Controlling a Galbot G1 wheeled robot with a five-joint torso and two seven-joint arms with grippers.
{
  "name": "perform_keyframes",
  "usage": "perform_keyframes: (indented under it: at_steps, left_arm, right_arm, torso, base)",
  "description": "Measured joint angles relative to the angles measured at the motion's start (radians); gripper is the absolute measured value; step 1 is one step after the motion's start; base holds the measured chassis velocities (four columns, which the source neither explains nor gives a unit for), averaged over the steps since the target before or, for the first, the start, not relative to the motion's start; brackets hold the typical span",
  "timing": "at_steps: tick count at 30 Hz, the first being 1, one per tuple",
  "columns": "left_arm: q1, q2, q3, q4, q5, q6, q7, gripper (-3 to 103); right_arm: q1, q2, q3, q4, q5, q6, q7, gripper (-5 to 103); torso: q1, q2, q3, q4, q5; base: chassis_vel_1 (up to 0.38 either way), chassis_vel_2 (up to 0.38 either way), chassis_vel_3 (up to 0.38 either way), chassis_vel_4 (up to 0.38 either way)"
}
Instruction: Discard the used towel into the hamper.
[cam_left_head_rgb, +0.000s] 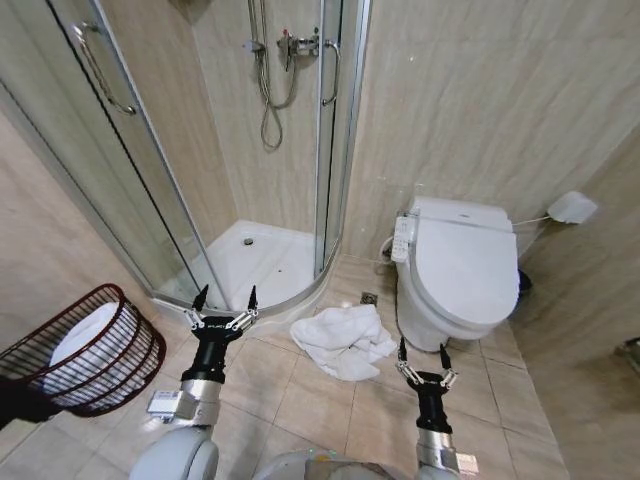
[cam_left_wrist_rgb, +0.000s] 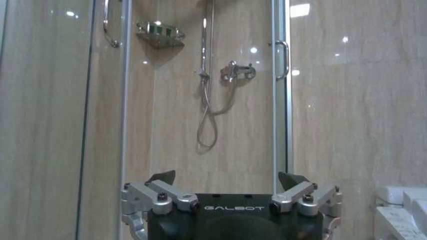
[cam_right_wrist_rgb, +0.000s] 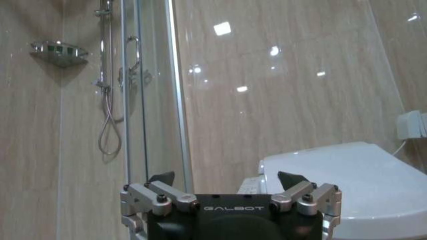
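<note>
One towel (cam_left_head_rgb: 343, 341) lies crumpled on the floor tiles, at about 12 o'clock from the robot, between the shower tray (cam_left_head_rgb: 262, 262) and the toilet (cam_left_head_rgb: 459, 272), its right edge just beside the toilet base. One hamper (cam_left_head_rgb: 84, 352) sits at about 9 o'clock, tipped toward the camera, with something white already inside. Two grippers, both raised and empty: left gripper (cam_left_head_rgb: 226, 299) at 11 o'clock, fingers spread apart, pointing at the shower door; right gripper (cam_left_head_rgb: 424, 356) at 1 o'clock, fingers likewise apart, near the toilet base. Neither touches the towel. Risks, as I judge them: the towel is loose and bunched, so a pinch may take only one fold and the rest could trail or slip off on the swing to the hamper. The hamper's tilt and light weave mean a nudge from the arm could roll it. The glass door and the toilet crowd any reach.
</note>
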Motion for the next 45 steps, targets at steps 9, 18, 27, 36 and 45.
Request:
perform_keyframes:
  at_steps: [9, 18, 27, 36, 45]
  left_arm:
    - [0.0, 0.0, 0.0, 0.0, 0.0, 0.0, 0.0, 100]
    - [0.0, 0.0, 0.0, 0.0, 0.0, 0.0, 0.0, 100]
    - [0.0, 0.0, 0.0, 0.0, 0.0, 0.0, 0.0, 100]
    - [0.0, 0.0, 0.0, 0.0, 0.0, 0.0, 0.0, 100]
    - [0.0, 0.0, 0.0, 0.0, 0.0, 0.0, 0.0, 100]
  right_arm:
    - [-0.003, -0.001, 0.001, -0.008, 0.005, 0.007, -0.018, 100]
    - [0.003, -0.002, 0.001, -0.013, 0.005, 0.014, -0.022, 100]
    - [0.009, -0.011, 0.014, -0.026, -0.001, 0.008, -0.011, 100]
    - [0.039, -0.043, 0.034, -0.019, -0.001, -0.042, 0.022, 100]
    - [0.095, -0.07, 0.045, -0.069, -0.002, -0.094, 0.025, 100]
  torso:
    - [0.0, 0.001, 0.001, 0.0, 0.0]
    - [0.001, 0.001, 0.001, 0.0001, 0.0]
    - [-0.002, -0.007, -0.004, -0.0001, 0.0]
    - [-0.019, -0.052, -0.033, 0.0, 0.0]
    - [-0.034, -0.093, -0.058, 0.0001, 0.0001]
  base:
    - [-0.012, 0.011, 0.01, -0.011]
    - [-0.075, 0.073, 0.077, -0.077]
    - [-0.082, 0.067, 0.076, -0.072]
    - [0.042, 0.013, 0.01, 0.037]
    - [0.048, 0.047, 0.043, 0.044]
